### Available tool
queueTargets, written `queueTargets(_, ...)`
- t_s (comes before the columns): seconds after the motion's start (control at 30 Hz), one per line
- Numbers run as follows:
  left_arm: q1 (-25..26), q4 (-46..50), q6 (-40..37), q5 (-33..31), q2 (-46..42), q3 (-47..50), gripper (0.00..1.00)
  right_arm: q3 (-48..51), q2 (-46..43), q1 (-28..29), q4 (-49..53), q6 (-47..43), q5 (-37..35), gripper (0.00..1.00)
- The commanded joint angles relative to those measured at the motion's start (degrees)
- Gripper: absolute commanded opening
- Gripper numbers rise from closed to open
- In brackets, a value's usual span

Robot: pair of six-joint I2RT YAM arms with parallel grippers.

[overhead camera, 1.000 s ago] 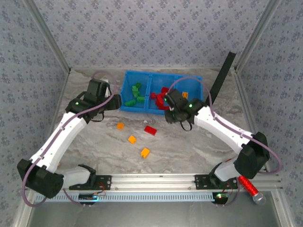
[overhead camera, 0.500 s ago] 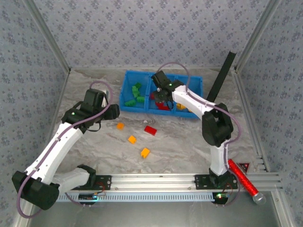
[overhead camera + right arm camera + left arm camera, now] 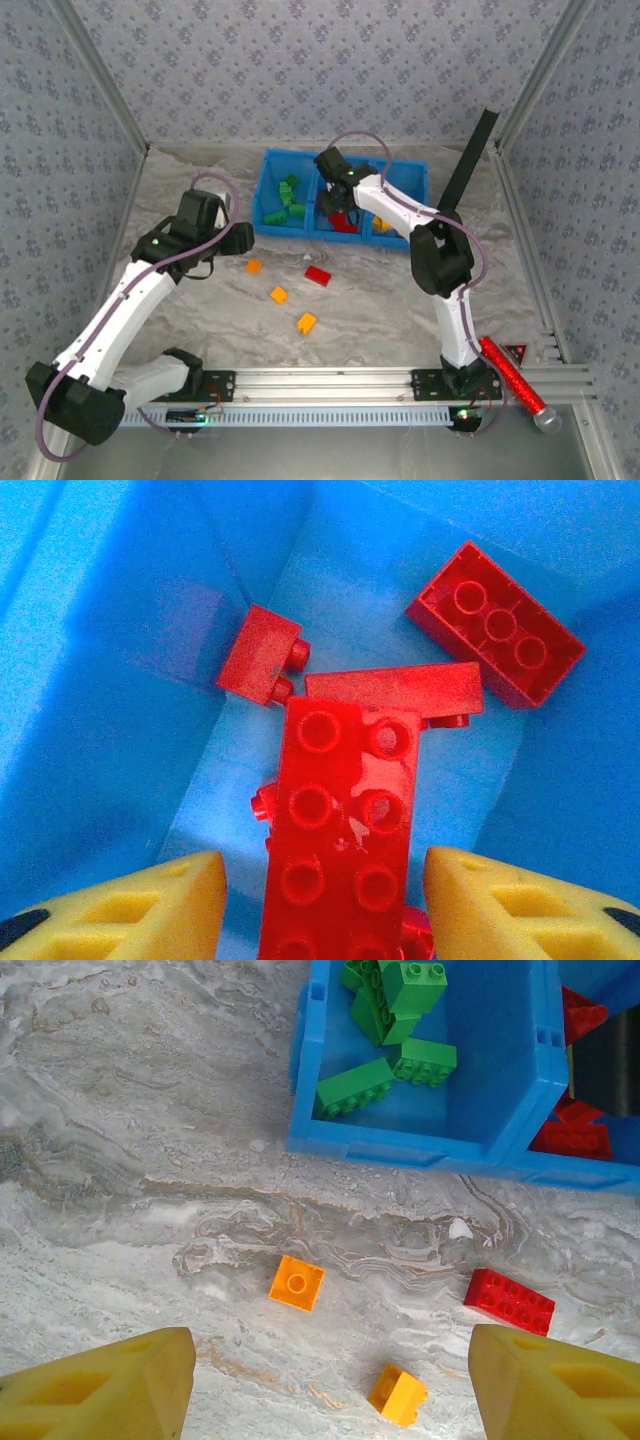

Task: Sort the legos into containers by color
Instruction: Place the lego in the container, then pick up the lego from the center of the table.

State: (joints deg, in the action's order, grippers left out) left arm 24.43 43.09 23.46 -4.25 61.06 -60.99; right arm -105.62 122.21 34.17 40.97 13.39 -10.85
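Observation:
The blue tray (image 3: pixel 410 175) stands at the back of the table. Its left compartment (image 3: pixel 480 1070) holds green legos (image 3: pixel 356 1086), the middle one (image 3: pixel 90 680) red legos (image 3: pixel 497 625). My right gripper (image 3: pixel 325 910) (image 3: pixel 336 197) hangs open low inside the middle compartment, its fingers astride a long red brick (image 3: pixel 345 820) without touching it. My left gripper (image 3: pixel 325 1390) (image 3: pixel 236 236) is open above the table in front of the tray. Below it lie two orange bricks (image 3: pixel 297 1282) (image 3: pixel 398 1395) and a red brick (image 3: pixel 508 1301) (image 3: pixel 318 275).
A third orange-yellow brick (image 3: pixel 306 322) lies nearer the arm bases. A black bar (image 3: pixel 465 165) leans at the tray's right end. A red cylinder with a silver tip (image 3: pixel 515 385) rests on the front rail at the right. Patterned walls close in three sides.
The right arm swung from in front of the tray up and left into the middle compartment. The left gripper drew back a little toward the near left.

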Motion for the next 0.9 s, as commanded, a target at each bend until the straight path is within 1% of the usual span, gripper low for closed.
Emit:
queueTargets(0.0,-0.4,-0.8,-0.9,0.6,-1.7,0.2,0.73,0.7,-6.5,1.7,3.3,-0.8,-2.1,0.58)
queueTargets(0.1,-0.3,-1.1,-1.0,0.6,-2.1,0.4,0.73,5.8,-11.7,3.8,3.5,1.3,-3.5,0.59)
queueTargets(0.23,-0.4,-1.5,-1.3,0.7,-2.5,0.4,0.73,15.9,-19.0,7.5,0.3,5.3,-1.2,0.61)
queueTargets(0.33,-0.4,-1.9,-1.4,1.0,-3.3,0.6,0.73,24.2,-23.5,11.1,-5.0,0.8,3.5,0.65)
queueTargets(0.47,-0.6,-2.2,-1.2,2.1,-4.1,0.8,0.75,30.4,-26.2,14.2,-8.6,-5.4,10.1,0.71)
queueTargets(0.53,-0.5,-1.9,-1.4,2.4,-4.1,0.7,0.75,31.9,-26.1,14.8,-8.9,-7.3,11.8,0.72)
queueTargets(0.63,-0.5,-1.4,-1.3,2.4,-4.3,0.8,0.75,32.1,-24.3,15.0,-7.9,-9.0,11.8,0.73)
queueTargets(0.87,-0.5,-0.6,-1.2,2.4,-4.5,1.5,0.75,29.4,-16.7,14.9,-8.7,-14.1,14.2,0.75)
